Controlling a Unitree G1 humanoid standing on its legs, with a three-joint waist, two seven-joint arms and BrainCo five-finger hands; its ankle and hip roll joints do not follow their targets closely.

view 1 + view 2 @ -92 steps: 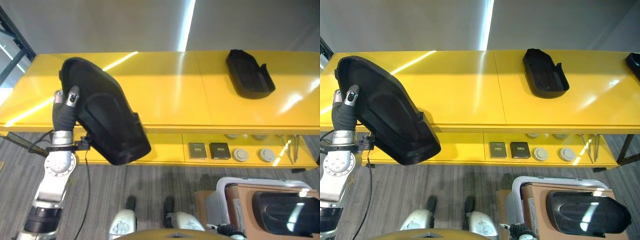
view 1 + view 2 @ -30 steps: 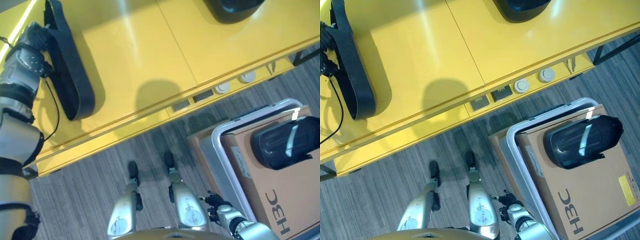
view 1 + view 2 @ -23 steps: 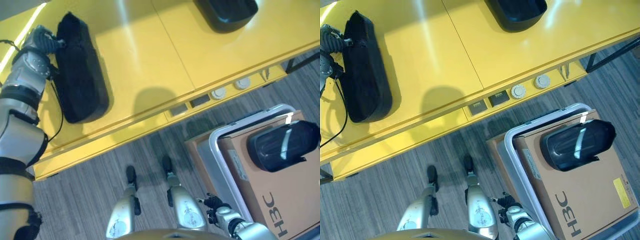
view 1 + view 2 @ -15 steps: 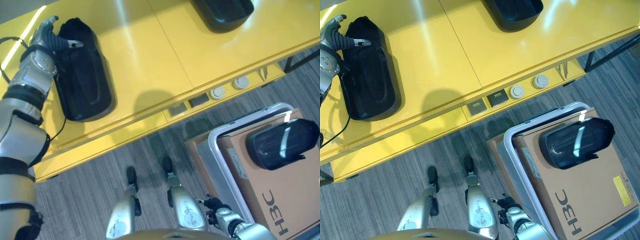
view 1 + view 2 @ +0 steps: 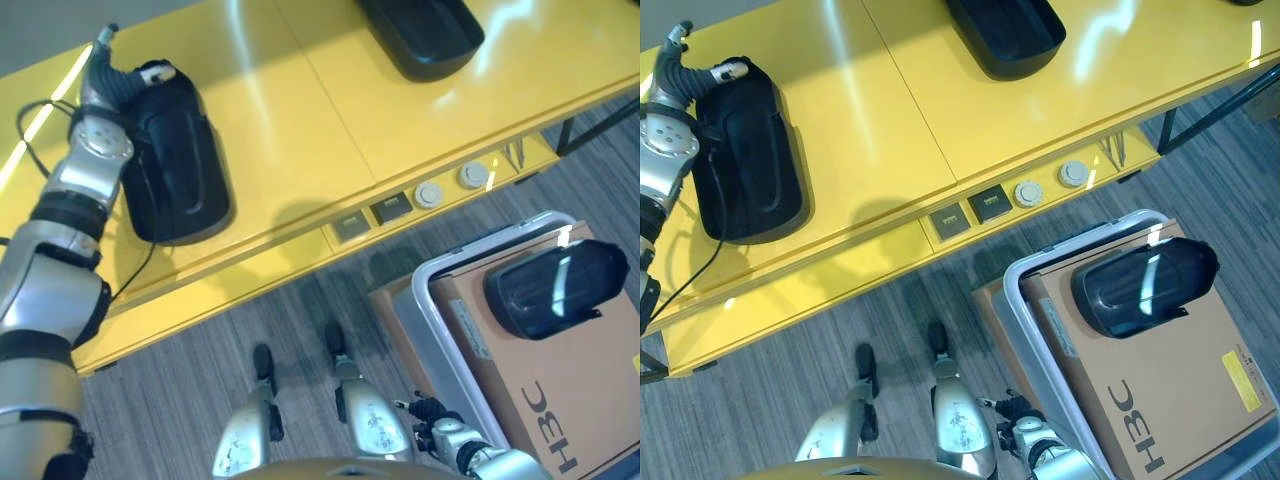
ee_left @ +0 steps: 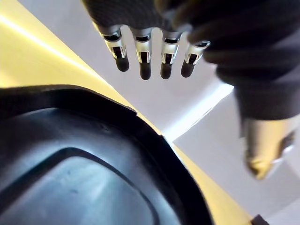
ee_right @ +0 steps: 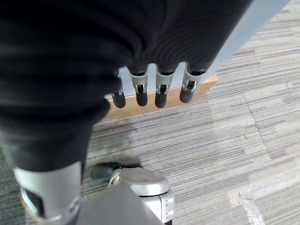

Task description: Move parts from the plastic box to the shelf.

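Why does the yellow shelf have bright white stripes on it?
In the left eye view, ceiling lights glare off the glossy yellow shelf as white streaks; the black part in the box shines too. In the left wrist view, the black part close up looks soft and blurry.

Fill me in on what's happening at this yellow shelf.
The robot's left hand is at the far end of a black part lying flat on the yellow shelf, fingers open, not gripping it. A second black part sits further along. Another part waits on cardboard in the plastic box. The right hand hangs open beside the box.
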